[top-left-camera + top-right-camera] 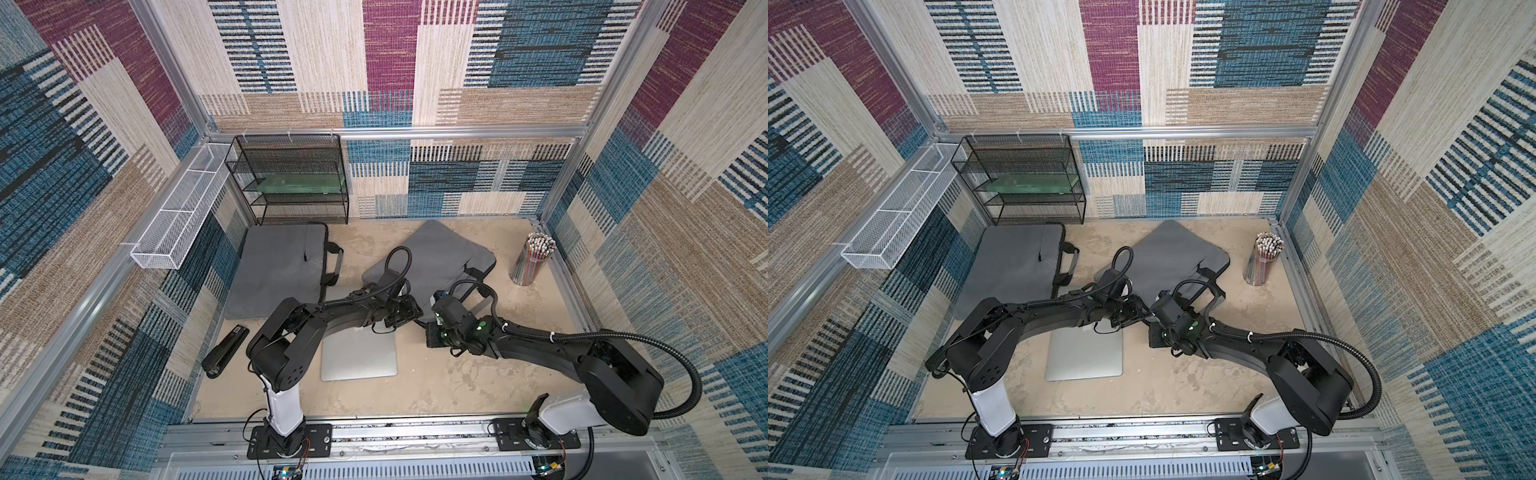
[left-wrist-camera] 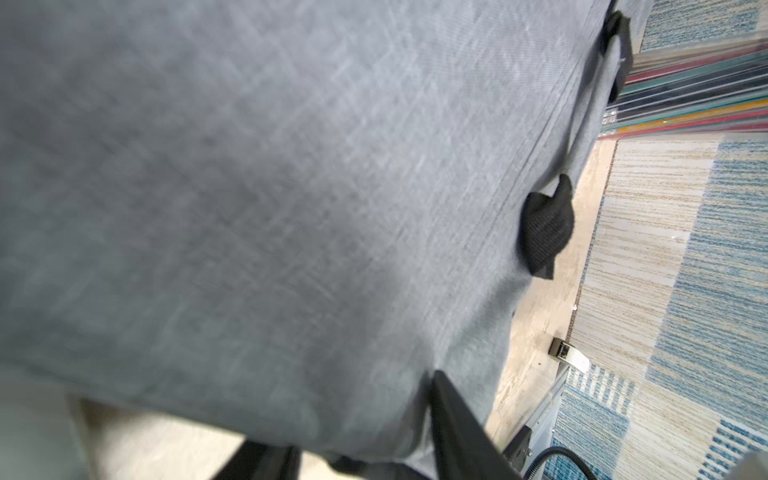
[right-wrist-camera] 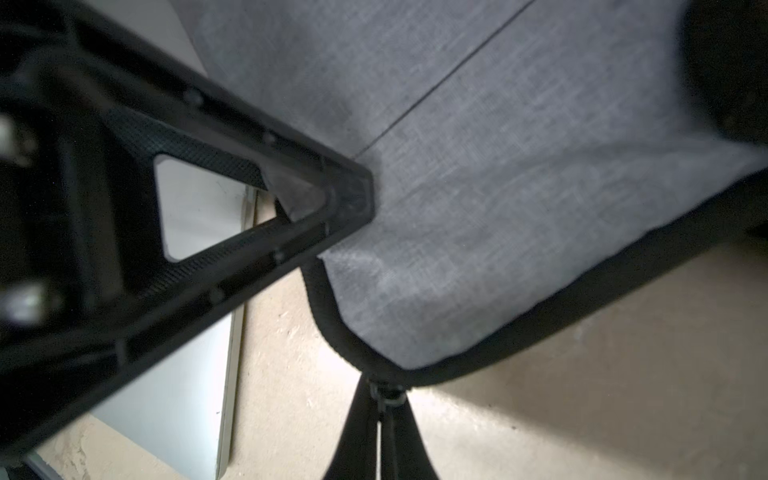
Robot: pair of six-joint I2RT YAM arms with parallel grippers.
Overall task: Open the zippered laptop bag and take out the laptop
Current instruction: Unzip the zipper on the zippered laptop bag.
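Observation:
A grey zippered laptop bag [image 1: 440, 257] [image 1: 1171, 253] lies tilted at the table's middle. The silver laptop [image 1: 357, 353] [image 1: 1086, 353] rests flat on the table in front of it, outside the bag and partly under my left arm. My left gripper [image 2: 345, 415] [image 1: 409, 309] is at the bag's near corner, closing on the grey fabric bunched between its fingers [image 2: 457, 415]. My right gripper [image 3: 384, 401] [image 1: 430, 316] is right beside it, shut on the small metal zipper pull [image 3: 384, 392] at the bag's black zipper edge.
A second grey bag [image 1: 278, 270] with black handles lies at the back left. A black stapler [image 1: 224, 351] sits near the left wall and a cup of pencils [image 1: 532, 257] at the back right. A black mesh rack [image 1: 291, 178] and a white wire basket [image 1: 178, 220] line the back left.

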